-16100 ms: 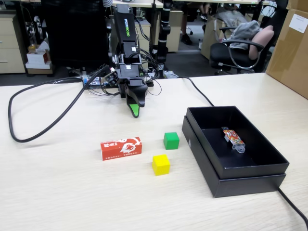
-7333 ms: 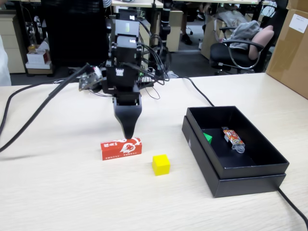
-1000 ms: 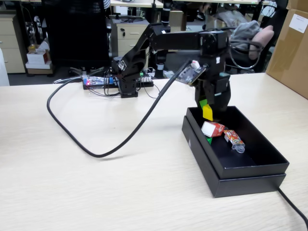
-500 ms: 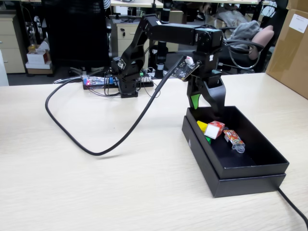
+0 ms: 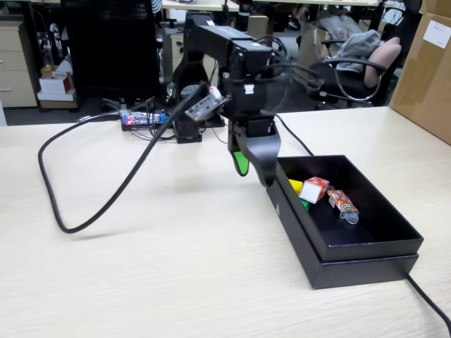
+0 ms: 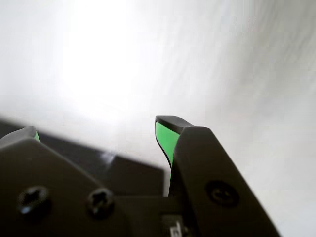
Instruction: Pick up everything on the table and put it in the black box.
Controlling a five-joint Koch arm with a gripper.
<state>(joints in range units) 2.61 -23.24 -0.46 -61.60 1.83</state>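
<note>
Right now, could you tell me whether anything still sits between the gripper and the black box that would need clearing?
Nothing visible does. The gripper hangs open and empty just left of the black box in the fixed view. The yellow cube, red carton and green cube lie inside it, beside a small packet.

box: matte black, shallow, rectangular, wider rim base; on table, just right of claw in fixed view
red carton: white markings, tilted, end up; inside box near its far-left corner, right of claw
yellow cube: inside box, touching carton's left side, nearest the claw
green cube: mostly hidden, only a sliver under carton and yellow cube
table: light beige wood grain
</note>
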